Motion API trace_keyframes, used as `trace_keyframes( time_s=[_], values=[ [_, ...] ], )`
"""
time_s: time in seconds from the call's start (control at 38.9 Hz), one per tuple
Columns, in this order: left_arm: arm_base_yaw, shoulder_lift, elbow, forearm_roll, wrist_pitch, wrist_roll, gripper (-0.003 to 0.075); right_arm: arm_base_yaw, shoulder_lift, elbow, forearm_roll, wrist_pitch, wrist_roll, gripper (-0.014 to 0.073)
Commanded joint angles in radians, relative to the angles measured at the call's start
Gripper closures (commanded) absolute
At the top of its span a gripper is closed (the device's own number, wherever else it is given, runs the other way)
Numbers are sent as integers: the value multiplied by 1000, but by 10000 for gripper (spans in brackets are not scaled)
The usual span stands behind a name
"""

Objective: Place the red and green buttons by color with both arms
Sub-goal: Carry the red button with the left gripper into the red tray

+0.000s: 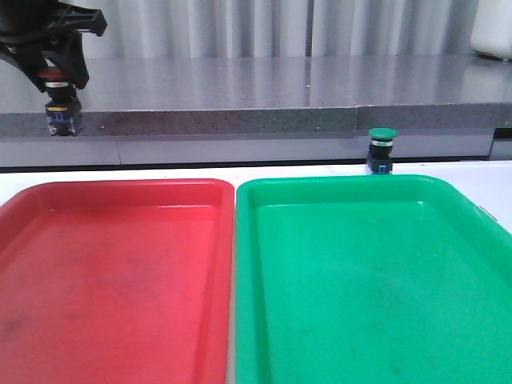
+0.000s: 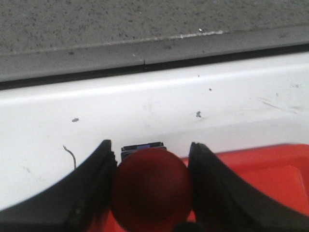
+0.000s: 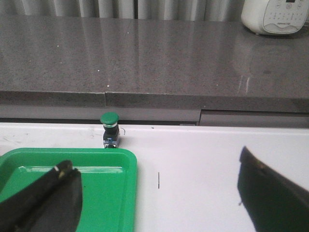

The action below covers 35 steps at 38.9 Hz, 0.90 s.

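Observation:
My left gripper [image 1: 62, 88] is shut on the red button [image 1: 62, 108] and holds it in the air at the far left, above the red tray's [image 1: 112, 192] back edge. In the left wrist view the red cap [image 2: 151, 188] sits tight between the two black fingers [image 2: 91, 193]. The green button [image 1: 381, 150] stands upright on the white table just behind the green tray [image 1: 264, 192]. It also shows in the right wrist view [image 3: 110, 128]. My right gripper [image 3: 157, 169] is open and empty, held high to the right of the green tray's [image 3: 96, 155] back corner, short of the green button.
A grey stone counter [image 1: 280, 88] runs along the back, above the white table [image 1: 480, 172]. A white appliance [image 3: 273, 17] stands on it at the far right. The two trays lie side by side and fill the near table.

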Motion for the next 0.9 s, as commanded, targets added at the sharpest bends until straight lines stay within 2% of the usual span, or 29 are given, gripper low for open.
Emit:
trace_keyframes(
  time_s=[0.0,0.18,0.36,0.57,0.67,0.82,0.87],
  values=[
    [-34,-141,112,-37,-120,-3,604,2,14,-37,4,-75,-5,-71],
    [-120,-269,367,-71,-217,-3,604,2,14,-37,4,-75,-5,-71],
    [-236,-283,576,-98,-350,-5,604,2,14,-37,4,-75,-5,-71],
    [-263,-270,627,-133,-386,-5,581,2,14,-37,4,-75,-5,-71],
    [-263,-270,627,-138,-382,-5,494,2,14,-37,4,-75,-5,-71],
    [-263,-272,625,-153,-377,-5,264,2,14,-37,4,-75,-5,-71],
    [-263,-277,614,-153,-361,-5,212,2,14,-37,4,-75,-5,-71]
  ],
)
